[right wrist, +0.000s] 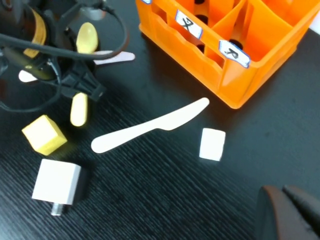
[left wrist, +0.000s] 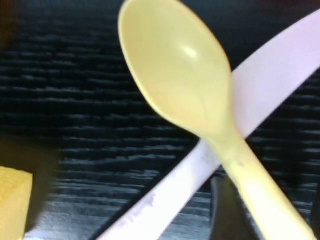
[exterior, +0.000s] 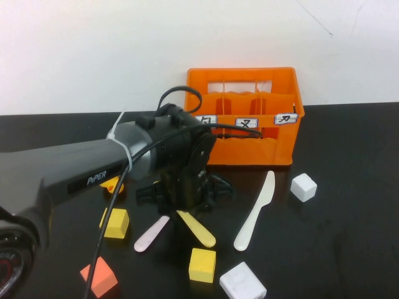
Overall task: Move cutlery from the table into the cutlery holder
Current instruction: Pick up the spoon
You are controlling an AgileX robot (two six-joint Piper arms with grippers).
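A yellow spoon (left wrist: 175, 75) lies on the black table, crossing over a pink utensil (left wrist: 270, 85). My left gripper (left wrist: 265, 210) is down over the spoon's handle, open, with one dark finger (left wrist: 225, 210) on each side of it. In the high view the left gripper (exterior: 181, 207) is in front of the orange cutlery holder (exterior: 249, 118), with the spoon handle (exterior: 197, 229) and the pink utensil (exterior: 151, 233) sticking out below it. A white knife (exterior: 255, 210) lies to the right. My right gripper (right wrist: 282, 200) is shut and empty, raised over the table's right side.
Blocks lie around the cutlery: yellow ones (exterior: 115, 223) (exterior: 202, 264), white ones (exterior: 303, 187) (exterior: 242, 283), and an orange-red one (exterior: 98, 276). A small orange piece (exterior: 112, 185) lies under the left arm. The holder's labelled compartments face the robot.
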